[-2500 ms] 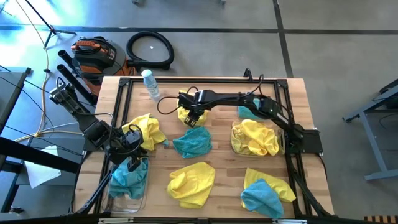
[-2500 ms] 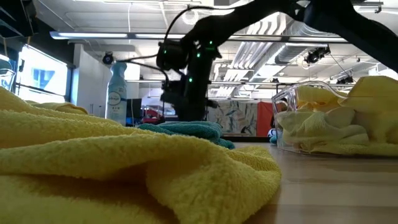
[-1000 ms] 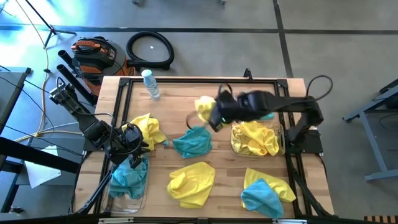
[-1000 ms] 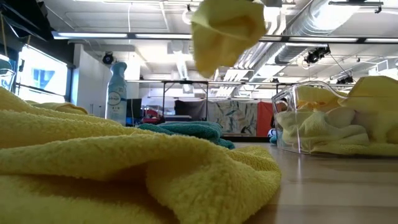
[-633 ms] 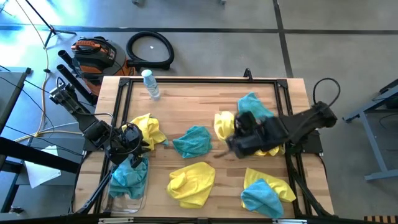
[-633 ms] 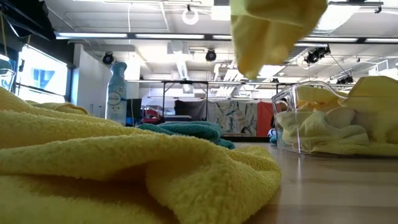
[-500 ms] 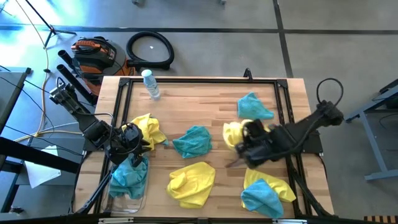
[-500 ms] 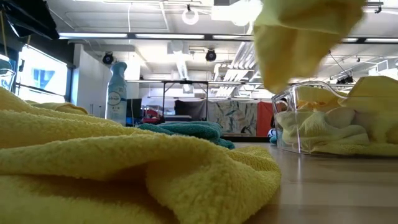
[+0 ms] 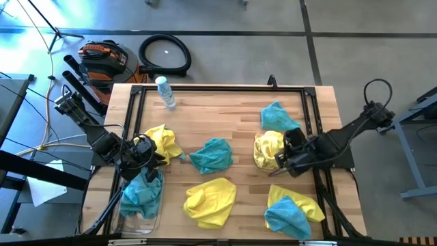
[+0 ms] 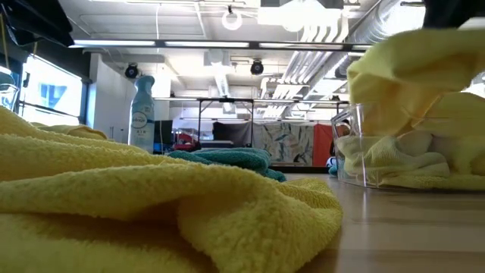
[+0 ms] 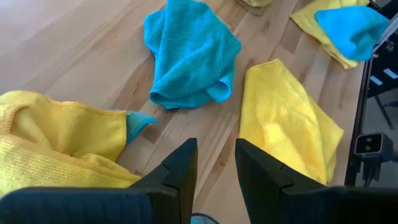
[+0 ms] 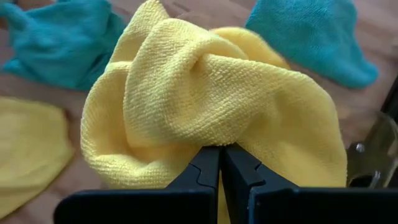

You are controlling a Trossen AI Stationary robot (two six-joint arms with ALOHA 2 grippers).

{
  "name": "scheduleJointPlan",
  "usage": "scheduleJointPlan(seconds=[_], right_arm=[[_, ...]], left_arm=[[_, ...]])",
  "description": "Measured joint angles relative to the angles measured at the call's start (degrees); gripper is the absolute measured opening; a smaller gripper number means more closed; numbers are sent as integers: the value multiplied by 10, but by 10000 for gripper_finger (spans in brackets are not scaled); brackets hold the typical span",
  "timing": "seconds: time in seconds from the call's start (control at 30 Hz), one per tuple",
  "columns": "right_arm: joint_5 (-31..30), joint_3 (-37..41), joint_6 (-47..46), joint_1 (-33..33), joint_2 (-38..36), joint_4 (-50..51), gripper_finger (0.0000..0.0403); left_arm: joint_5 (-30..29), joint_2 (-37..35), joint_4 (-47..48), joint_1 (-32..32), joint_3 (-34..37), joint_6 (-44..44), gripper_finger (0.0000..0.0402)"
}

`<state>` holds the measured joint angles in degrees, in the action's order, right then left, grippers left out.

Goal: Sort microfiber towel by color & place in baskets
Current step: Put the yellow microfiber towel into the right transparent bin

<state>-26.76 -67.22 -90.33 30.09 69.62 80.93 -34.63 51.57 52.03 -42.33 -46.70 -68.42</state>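
Observation:
My right gripper [image 9: 283, 156] is shut on a bunched yellow towel [image 9: 266, 148] over the right clear basket [image 10: 355, 144], which holds more yellow towels [image 10: 424, 163]. My left gripper [image 9: 141, 159] is open and empty, above the left basket [image 9: 140, 203] that holds teal towels. On the table lie a yellow towel [image 9: 164, 142] beside the left gripper, a teal one [image 9: 212, 156] in the middle, a yellow one [image 9: 210, 200] near the front, a teal one [image 9: 278, 117] at the far right, and a teal one on a yellow one [image 9: 292, 213] at the near right. My right gripper pinches a gathered fold of the yellow towel [image 12: 214, 138] between its two fingers [image 12: 245, 171], reaching in from the table's right. The towel [image 10: 409, 68] bunches ahead of the fingers over the basket. Whether its lower part rests on the towels inside, I cannot tell.
A clear spray bottle [image 9: 164, 92] stands at the table's far left. The black frame rail [image 9: 218, 87] runs round the tabletop. Bare wood [image 9: 225, 116] shows in the far middle. The near yellow towel [image 10: 151, 205] fills the low view's foreground.
My right gripper has carried the yellow towel from the far middle of the table toward the right and near side and up, until it is over the right basket. The towel has stayed bunched in the hold. The left arm has kept still.

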Motion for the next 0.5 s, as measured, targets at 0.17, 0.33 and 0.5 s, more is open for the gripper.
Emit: scheduleJointPlan(seconds=[0.17,0.33,0.5], right_arm=[[1,87,127,-65,-5,-129,0],[31,178,206,-121,-2,-265,0],[59,245,214,-152,-2,-298,0]], left_arm=[[-14,0,1,0,0,16,99],[-25,0,1,0,0,16,99],[-26,0,2,0,0,16,99]])
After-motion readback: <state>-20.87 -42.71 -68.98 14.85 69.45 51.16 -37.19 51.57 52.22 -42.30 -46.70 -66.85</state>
